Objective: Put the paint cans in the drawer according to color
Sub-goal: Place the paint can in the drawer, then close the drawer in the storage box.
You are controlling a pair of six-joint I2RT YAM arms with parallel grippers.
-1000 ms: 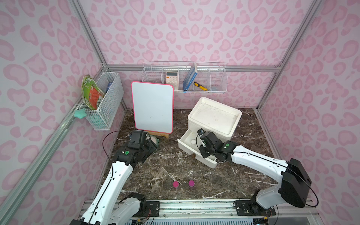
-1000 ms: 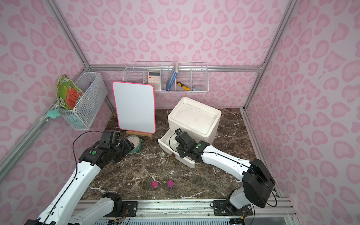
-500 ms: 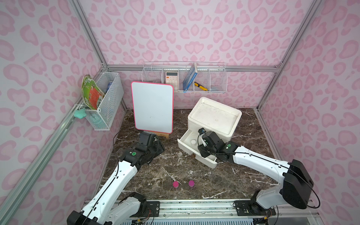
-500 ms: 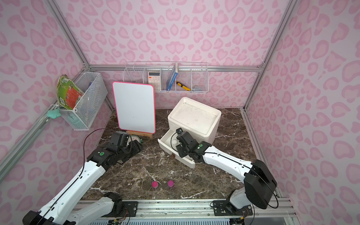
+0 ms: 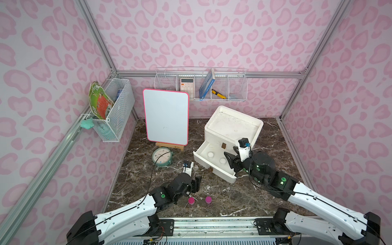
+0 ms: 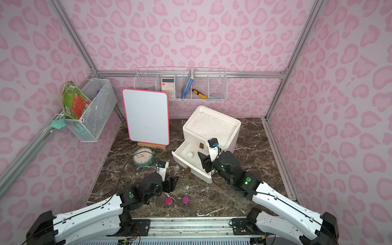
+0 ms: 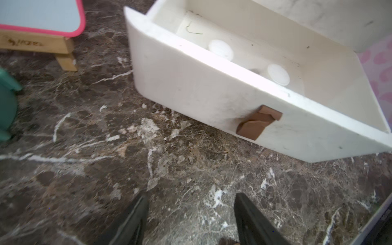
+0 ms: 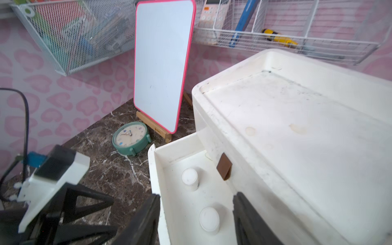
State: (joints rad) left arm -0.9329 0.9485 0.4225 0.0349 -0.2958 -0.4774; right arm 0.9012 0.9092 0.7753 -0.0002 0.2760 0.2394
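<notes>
With the right gripper (image 5: 230, 161) open and empty over the drawer (image 5: 203, 163) holding two white cans (image 5: 210, 154), centre the left gripper (image 5: 195, 184), open and empty, over the nearer pink can (image 5: 191, 200) on the table (image 5: 233, 197), then close gently to avoid tipping.

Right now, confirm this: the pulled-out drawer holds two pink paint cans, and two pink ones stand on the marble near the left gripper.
Wrong colour: the paint cans in the pulled-out drawer are white, as the right wrist view shows. Two pink cans do stand on the marble near the left gripper.
</notes>
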